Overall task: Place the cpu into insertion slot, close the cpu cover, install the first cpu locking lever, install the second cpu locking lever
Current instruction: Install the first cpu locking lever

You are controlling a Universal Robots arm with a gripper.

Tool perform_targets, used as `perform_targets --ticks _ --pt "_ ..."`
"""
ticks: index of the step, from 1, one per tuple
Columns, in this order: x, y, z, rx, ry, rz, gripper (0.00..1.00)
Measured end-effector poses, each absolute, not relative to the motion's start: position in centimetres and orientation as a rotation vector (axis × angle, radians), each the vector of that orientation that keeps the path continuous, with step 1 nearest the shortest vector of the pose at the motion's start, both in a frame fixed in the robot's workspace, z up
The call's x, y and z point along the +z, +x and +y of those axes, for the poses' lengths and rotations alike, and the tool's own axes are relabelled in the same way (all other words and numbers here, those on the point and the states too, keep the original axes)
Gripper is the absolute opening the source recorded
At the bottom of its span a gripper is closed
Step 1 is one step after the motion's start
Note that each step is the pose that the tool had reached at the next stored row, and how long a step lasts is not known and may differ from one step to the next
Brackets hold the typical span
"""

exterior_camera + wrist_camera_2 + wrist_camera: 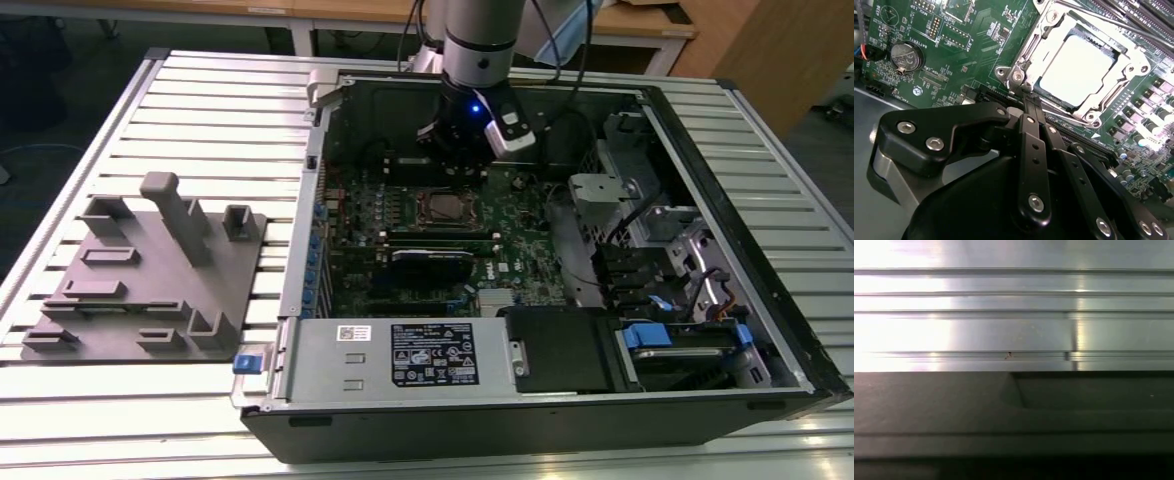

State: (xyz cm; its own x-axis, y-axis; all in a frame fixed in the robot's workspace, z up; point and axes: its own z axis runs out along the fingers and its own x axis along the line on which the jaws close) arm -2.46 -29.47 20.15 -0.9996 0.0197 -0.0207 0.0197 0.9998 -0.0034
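My gripper [1026, 92] hangs inside the open computer case [747, 300], over the green motherboard [521, 240], just beyond the socket as the exterior view has it. In the second wrist view its black fingers [1031, 145] run together to a narrow tip that sits at the corner of the cpu cover [1029, 47], beside a silvery bolt there; they look closed on each other with nothing between them, though whether the tip touches the frame I cannot tell. The cpu [1078, 69] lies flat in the insertion slot [1054, 95], its pale metal top glaring white in the light, and the cpu cover lies down around it, the chip showing through its square cut-out. The far side of the frame is cut off by the picture's edge, and my own linkage hides the board below the near corner. I cannot make out how the locking levers stand. A round coin battery [905, 55] sits well apart on the board. In the first wrist view I see ribbed aluminium tabletop [1004, 315] and a dark moulded edge [954, 405] that I cannot identify. A grey fixture [147, 270] rests on the tabletop at the exterior view's left.
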Motion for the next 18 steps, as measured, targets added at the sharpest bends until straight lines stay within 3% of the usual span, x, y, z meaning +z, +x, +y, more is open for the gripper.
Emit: perform_targets --ticks 18 --pt "19.97 -2.46 -29.47 -0.029 0.03 3.121 0.1"
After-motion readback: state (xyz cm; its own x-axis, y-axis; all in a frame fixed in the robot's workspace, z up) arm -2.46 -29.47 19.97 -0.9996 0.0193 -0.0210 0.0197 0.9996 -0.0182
